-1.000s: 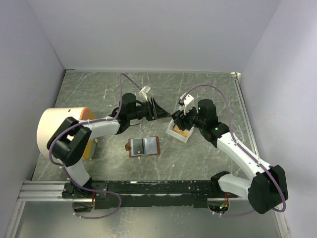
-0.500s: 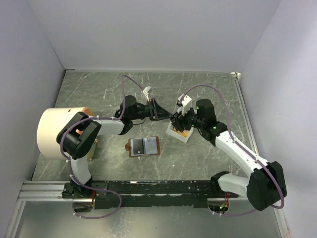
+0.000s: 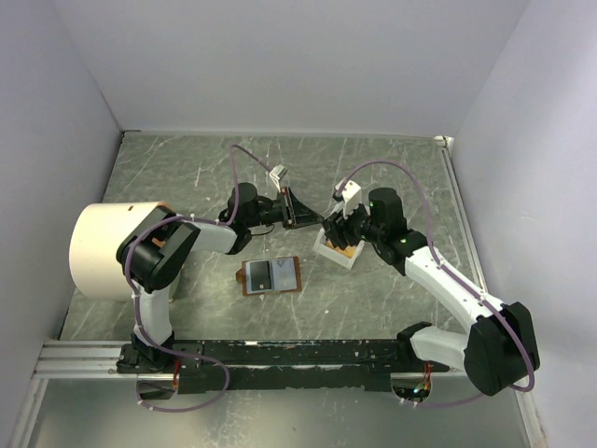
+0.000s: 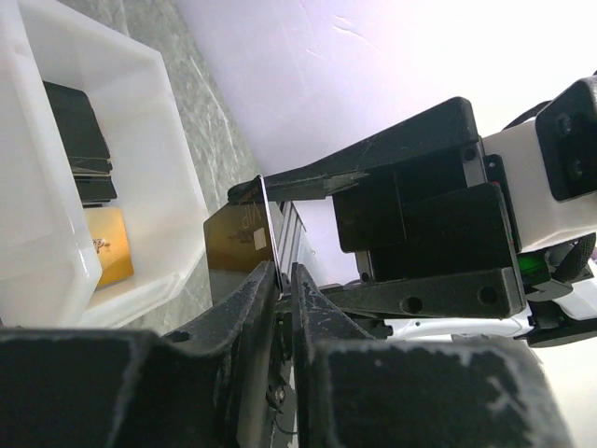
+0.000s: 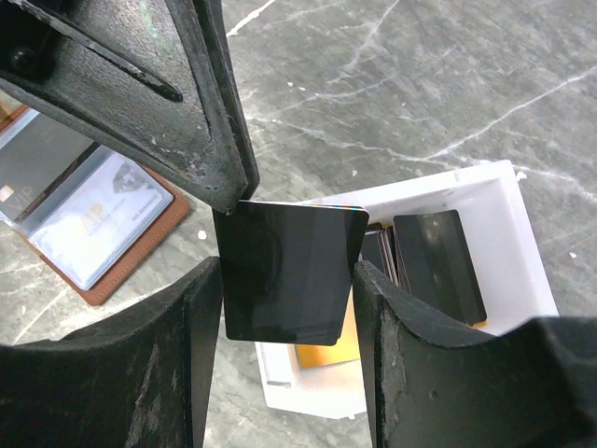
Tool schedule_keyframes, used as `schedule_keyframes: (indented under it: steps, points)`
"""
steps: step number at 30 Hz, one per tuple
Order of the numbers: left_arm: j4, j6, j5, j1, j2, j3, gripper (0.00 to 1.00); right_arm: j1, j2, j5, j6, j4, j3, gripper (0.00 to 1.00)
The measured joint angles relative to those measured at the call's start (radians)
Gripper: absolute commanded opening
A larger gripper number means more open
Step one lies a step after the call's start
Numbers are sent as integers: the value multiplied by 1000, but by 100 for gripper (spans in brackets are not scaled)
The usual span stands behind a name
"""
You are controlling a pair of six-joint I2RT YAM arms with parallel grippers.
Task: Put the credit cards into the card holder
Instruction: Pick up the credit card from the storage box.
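Left pincer (image 4: 284,275) sits narrow around one edge of the dark credit card (image 5: 280,233); whether it pinches, I cannot tell. Right pincer (image 5: 287,273) clamps the card's sides above the white tray (image 5: 522,233). The open card holder (image 3: 270,276) lies on the surface toward the left arm's base.

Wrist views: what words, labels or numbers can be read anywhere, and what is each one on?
"VIP": on the gold face of the thin rectangular card held in mid-air, left wrist view.
"VIP": on the pale card in a clear sleeve of the open brown leather card holder, right wrist view. The fine line beside it is too blurred to read.
Small mark on the gold card in the white plastic tray: too small to read.
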Motion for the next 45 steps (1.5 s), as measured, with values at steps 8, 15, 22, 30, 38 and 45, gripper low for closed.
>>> schedule_keyframes:
  steps: [8,15,22,30,38,45]
  points:
    - [-6,30,17,12,3,0,40,0,0,23,1,-2,-9,41]
    - [-36,101,27,13,-8,-15,40,0,0,23,40,-1,-9,40]
    - [-101,185,25,13,-57,-25,35,-14,0,8,83,-1,-9,40]
    - [-156,251,18,13,-90,-25,35,-24,0,-38,110,-1,-9,39]
    - [-164,267,18,13,-90,-25,34,-27,0,-76,134,3,-9,38]
    - [-198,289,16,13,-90,-24,33,-28,0,-94,140,4,-9,38]
